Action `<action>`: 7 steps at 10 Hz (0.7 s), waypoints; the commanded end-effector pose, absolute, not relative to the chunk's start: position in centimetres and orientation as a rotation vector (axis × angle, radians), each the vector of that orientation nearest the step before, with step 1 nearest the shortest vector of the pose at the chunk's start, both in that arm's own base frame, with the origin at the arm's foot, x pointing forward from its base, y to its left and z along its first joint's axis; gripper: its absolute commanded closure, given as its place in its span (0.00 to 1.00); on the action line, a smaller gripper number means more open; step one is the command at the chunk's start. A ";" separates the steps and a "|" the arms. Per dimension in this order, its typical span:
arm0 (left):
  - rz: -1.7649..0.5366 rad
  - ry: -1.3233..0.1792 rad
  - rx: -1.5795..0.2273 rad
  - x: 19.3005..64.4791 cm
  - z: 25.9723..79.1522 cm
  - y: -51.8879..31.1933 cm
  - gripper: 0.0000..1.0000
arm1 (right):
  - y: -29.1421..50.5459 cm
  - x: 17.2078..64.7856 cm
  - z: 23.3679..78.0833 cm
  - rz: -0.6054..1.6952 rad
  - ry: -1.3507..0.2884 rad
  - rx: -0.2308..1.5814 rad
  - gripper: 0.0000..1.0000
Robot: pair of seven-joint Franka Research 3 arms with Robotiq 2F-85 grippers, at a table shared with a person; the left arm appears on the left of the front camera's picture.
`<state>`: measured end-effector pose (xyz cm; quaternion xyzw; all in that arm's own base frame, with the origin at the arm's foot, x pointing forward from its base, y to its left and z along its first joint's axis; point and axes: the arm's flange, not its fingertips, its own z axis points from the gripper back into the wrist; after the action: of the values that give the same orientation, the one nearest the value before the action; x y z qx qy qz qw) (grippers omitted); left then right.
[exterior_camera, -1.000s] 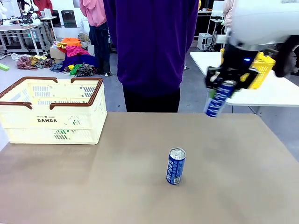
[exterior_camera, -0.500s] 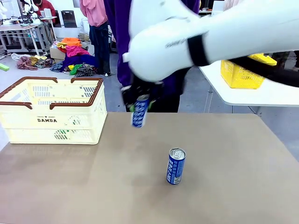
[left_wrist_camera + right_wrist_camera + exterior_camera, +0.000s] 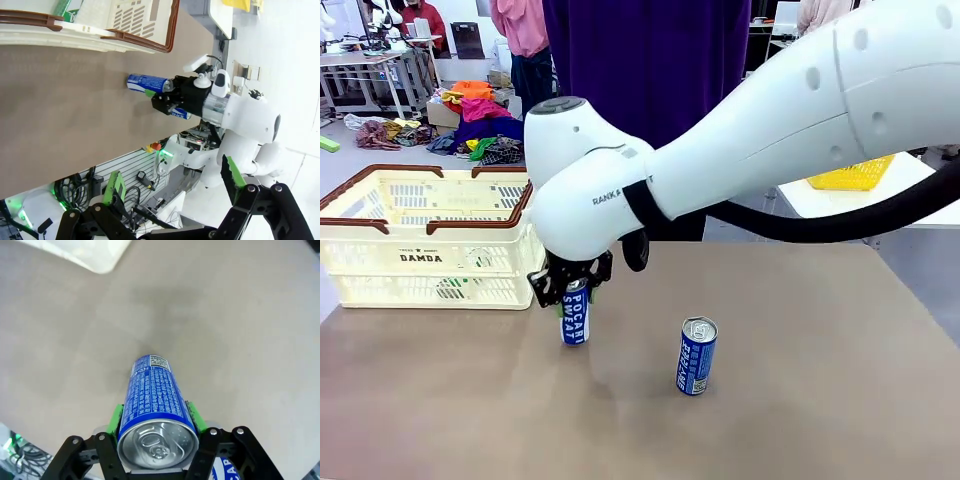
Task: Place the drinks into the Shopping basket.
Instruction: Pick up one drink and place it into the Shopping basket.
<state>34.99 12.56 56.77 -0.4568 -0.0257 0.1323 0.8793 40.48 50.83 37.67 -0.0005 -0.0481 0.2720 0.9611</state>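
The right arm point(image 3: 770, 130) reaches across, right claw point(image 3: 575, 297) downward, clamped on a can point(image 3: 574, 322); left claw point(image 3: 172, 177) spread.

Bright even indoor light, soft shadows, wrist views seemingly edge-warped

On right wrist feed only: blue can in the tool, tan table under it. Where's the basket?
Observer: The cream-white plastic lattice basket sits to the robot's left of your slim blue POCARI SWEAT can; the can is outside it, by its near right corner.
Operator: Other cans?
Observer: A second blue can stands upright on the tan table, right of the held one.
Operator: Left arm?
Observer: Left tool is open, holding nothing.
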 end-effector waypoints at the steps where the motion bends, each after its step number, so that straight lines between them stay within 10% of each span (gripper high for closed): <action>1: 0.285 -0.051 -0.951 34.7 56.8 12.5 0.00 | 51.0 40.7 38.4 0.590 -0.086 0.014 1.00; 3: 0.285 -0.051 -0.951 34.7 56.8 12.5 0.00 | 50.6 40.8 38.6 0.586 -0.089 0.026 1.00; 5: 0.285 -0.051 -0.951 34.7 56.8 12.5 0.00 | 50.4 40.7 38.9 0.601 -0.094 0.024 0.00; 7: 0.285 -0.051 -0.951 34.7 56.8 12.5 0.00 | 49.6 40.9 40.2 0.590 -0.126 0.035 0.00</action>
<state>34.99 12.56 56.77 -0.4568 -0.0257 0.1322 0.8793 41.04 50.49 39.20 0.0072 -0.0554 0.2877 0.9561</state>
